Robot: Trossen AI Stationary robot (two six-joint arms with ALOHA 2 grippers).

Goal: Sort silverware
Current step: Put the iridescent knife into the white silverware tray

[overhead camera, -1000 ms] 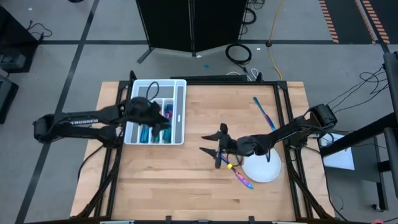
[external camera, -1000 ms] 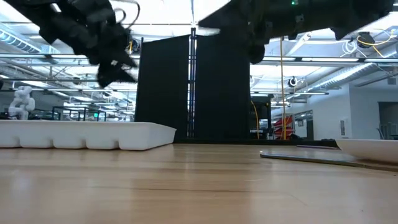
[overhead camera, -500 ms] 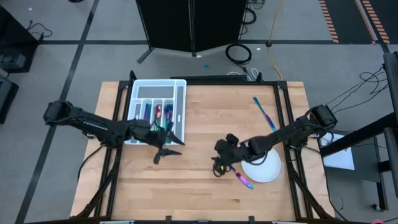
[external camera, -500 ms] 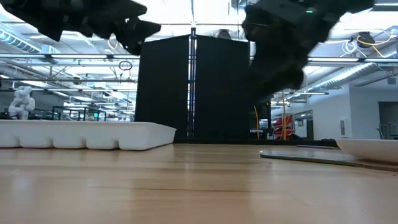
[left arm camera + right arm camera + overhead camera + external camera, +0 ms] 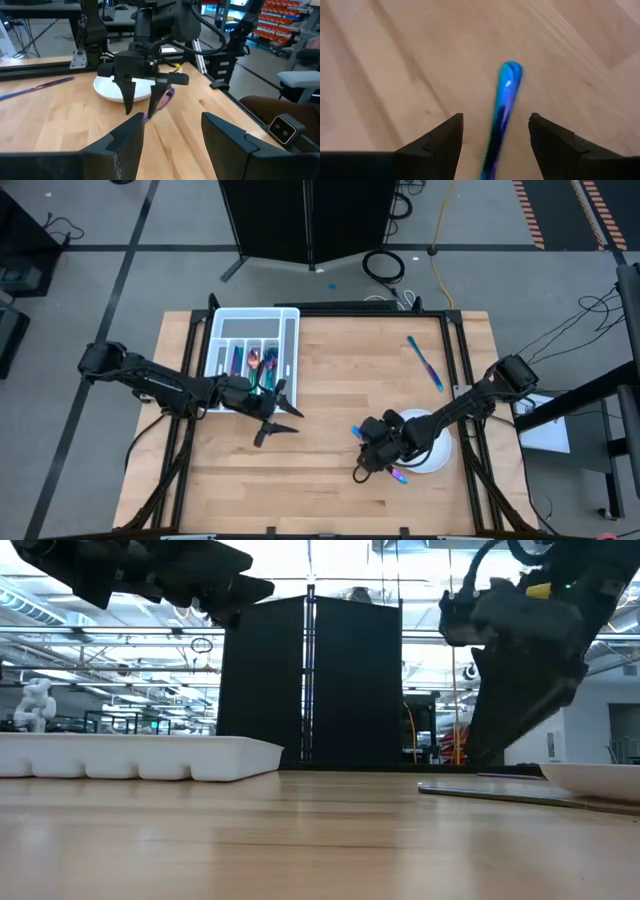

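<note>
A blue iridescent piece of silverware [image 5: 506, 95] lies flat on the table beside the white plate [image 5: 432, 448]; its coloured end [image 5: 398, 475] shows in the high view. My right gripper [image 5: 363, 463] hangs just above it, pointing steeply down and open, with one finger on either side of the piece and apart from it. A second piece [image 5: 425, 363] lies at the far right. The white divided tray [image 5: 288, 340] holds several pieces [image 5: 255, 362]. My left gripper [image 5: 280, 415] is open and roughly level, just off the tray's near right corner, with nothing in it.
The tray [image 5: 140, 755] stands at the far left of the table and the plate [image 5: 600, 778] at the near right. Bare wood lies between them and along the near edge. A black panel [image 5: 310, 220] stands behind the far edge.
My left gripper has left the tray, swinging toward the table's right and near edges, and has rolled to point level. My right gripper has gone toward the near edge and down, tipping from level to steeply downward over the piece beside the plate. Both have stayed open.
</note>
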